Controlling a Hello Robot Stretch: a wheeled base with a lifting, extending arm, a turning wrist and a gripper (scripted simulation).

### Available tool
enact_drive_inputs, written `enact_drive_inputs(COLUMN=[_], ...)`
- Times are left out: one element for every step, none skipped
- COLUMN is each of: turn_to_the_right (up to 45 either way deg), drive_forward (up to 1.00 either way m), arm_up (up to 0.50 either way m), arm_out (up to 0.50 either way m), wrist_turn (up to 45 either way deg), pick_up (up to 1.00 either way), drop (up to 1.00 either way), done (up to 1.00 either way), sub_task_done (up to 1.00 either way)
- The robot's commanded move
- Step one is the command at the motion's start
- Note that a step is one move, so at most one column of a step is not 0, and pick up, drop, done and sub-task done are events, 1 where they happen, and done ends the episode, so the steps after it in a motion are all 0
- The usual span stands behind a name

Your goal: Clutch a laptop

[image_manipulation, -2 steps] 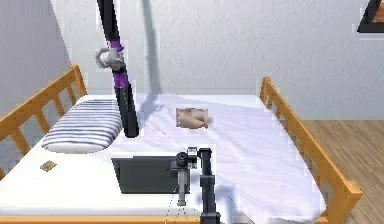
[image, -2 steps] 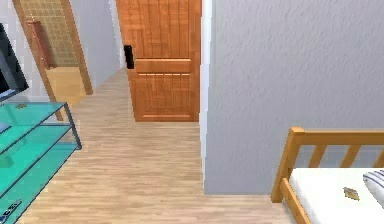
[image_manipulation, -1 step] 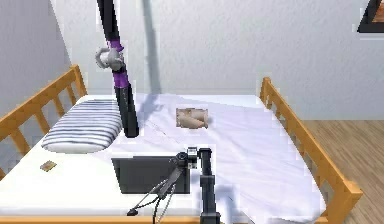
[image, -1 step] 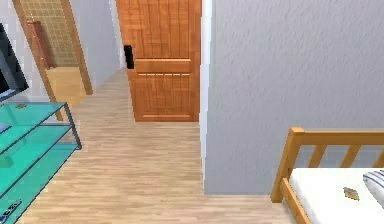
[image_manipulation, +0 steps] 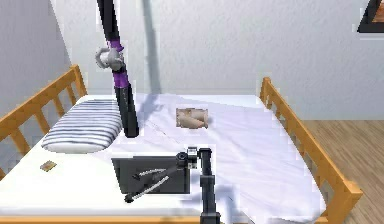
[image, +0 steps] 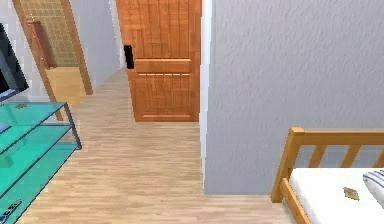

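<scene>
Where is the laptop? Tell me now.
In the arm side view, the dark flat rectangular laptop lies on the white-sheeted wooden bed, low and left of centre, just right of the striped pillow.

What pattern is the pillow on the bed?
The pillow has dark and white stripes, best seen in the arm side view.

Light is soft and even in both views. The white bed is brightest; a faint grey shadow runs up the far wall.

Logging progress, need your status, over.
Gripper at laptop on bed; cannot tell if holding. Dark pole, pillow beyond laptop.
</scene>
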Motion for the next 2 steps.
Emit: enact_drive_inputs(turn_to_the_right=[0.0, 0.0], drive_forward=[0.00, 0.00], arm_up=[0.00, 0.00], arm_out=[0.00, 0.00], wrist_turn=[45.0, 36.0], pick_up=[0.00, 0.00], drop=[0.00, 0.00], done=[0.00, 0.00], sub_task_done=[0.00, 0.00])
